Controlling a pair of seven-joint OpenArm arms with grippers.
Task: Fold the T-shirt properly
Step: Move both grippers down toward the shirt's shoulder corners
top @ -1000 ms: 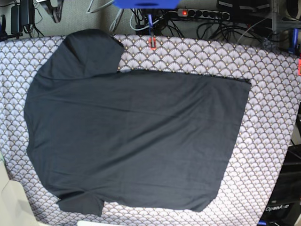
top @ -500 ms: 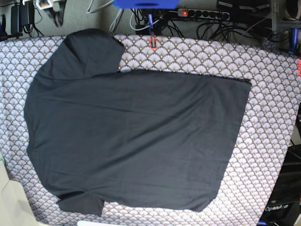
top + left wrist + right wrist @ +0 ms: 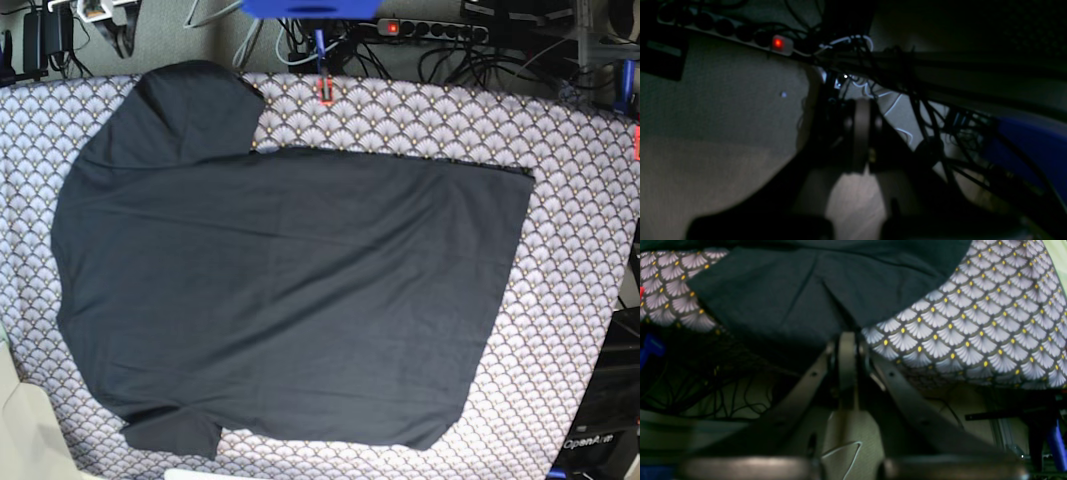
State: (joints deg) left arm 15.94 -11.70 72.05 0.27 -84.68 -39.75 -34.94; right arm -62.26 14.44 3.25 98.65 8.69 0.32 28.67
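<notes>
Plainly, both grippers were closed on nothing. The left gripper [image 3: 862, 133] had its jaws pressed together and pointed off the worktop at the floor, toward a dim tangle of cables [image 3: 907, 100] and a power strip [image 3: 780, 43] with a red lamp. The right gripper [image 3: 846, 353], jaws likewise together and empty, hung past the worktop edge with its tip aimed at a sleeve of the shirt [image 3: 800, 296]; it was not touching the cloth. Only the right gripper appeared in the base view, at the top left, so both arms seemed to be drawn back behind the far edge.

The shirt [image 3: 290, 290] lay spread flat and unfolded on the patterned cloth [image 3: 570, 200] covering the worktop, collar end toward the left of the base view, hem toward the right, one sleeve at the far left corner and the other at the near left edge. No fold looked to have been made.

To start well, the grippers would probably need to open, come down on two matching points along one long side, such as shoulder and hem, pinch only the cloth of the shirt and not the covering beneath, and carry that edge over evenly so the fold line stayed straight. Lifting unevenly risked wrinkling the smooth body.
</notes>
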